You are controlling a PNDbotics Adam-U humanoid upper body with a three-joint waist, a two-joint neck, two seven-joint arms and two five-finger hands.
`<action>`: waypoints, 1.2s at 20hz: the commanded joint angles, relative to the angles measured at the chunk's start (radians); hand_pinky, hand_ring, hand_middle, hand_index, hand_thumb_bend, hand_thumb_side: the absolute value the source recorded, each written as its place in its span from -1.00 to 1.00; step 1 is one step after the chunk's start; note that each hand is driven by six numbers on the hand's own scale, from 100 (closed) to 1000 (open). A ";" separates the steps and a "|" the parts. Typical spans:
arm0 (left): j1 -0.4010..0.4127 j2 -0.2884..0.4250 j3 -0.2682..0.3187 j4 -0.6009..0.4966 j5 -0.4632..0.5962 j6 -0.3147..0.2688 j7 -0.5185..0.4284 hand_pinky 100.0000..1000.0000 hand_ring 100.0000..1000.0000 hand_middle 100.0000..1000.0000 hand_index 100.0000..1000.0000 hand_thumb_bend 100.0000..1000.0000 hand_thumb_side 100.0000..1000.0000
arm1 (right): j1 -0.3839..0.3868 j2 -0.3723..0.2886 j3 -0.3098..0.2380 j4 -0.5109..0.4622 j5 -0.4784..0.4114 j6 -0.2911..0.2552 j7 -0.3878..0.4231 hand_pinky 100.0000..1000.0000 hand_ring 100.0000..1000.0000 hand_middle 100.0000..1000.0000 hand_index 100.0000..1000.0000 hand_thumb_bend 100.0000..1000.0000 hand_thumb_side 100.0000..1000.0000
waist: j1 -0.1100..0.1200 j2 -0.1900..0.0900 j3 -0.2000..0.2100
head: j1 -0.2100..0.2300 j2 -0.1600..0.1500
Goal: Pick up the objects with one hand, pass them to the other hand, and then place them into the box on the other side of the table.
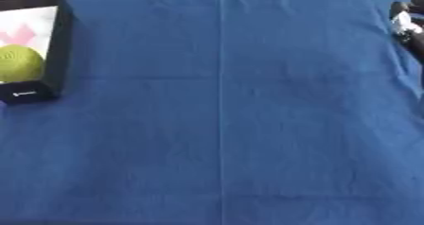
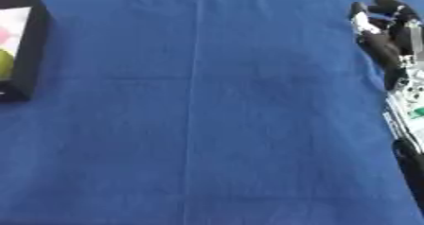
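Blue cloth [image 1: 224, 139] covers the table nearest the camera, bare across the middle. Out at three o'clock the right hand [image 2: 383, 35] hangs with fingers [image 2: 371, 42] relaxed, grasping nothing, probably idle. Well apart, at nine o'clock, the yellow-green ball [image 1: 18, 63] sits inside the black-walled box [image 1: 56, 44], apparently already delivered.

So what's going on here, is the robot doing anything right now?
Not much at this moment. A yellow-green ball already lies in the black box at the left edge of the blue cloth. The robot's right hand is at the far right, holding nothing, fingers fairly straight. Its left hand isn't in view.
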 commanded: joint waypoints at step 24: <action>-0.009 -0.036 0.020 -0.001 0.008 -0.027 -0.043 0.82 0.37 0.34 0.53 -0.81 0.68 | 0.009 0.014 -0.041 -0.036 0.053 -0.015 0.010 0.36 0.54 0.49 0.56 -0.47 -0.41 | 0.006 0.009 0.018 | -0.027 -0.008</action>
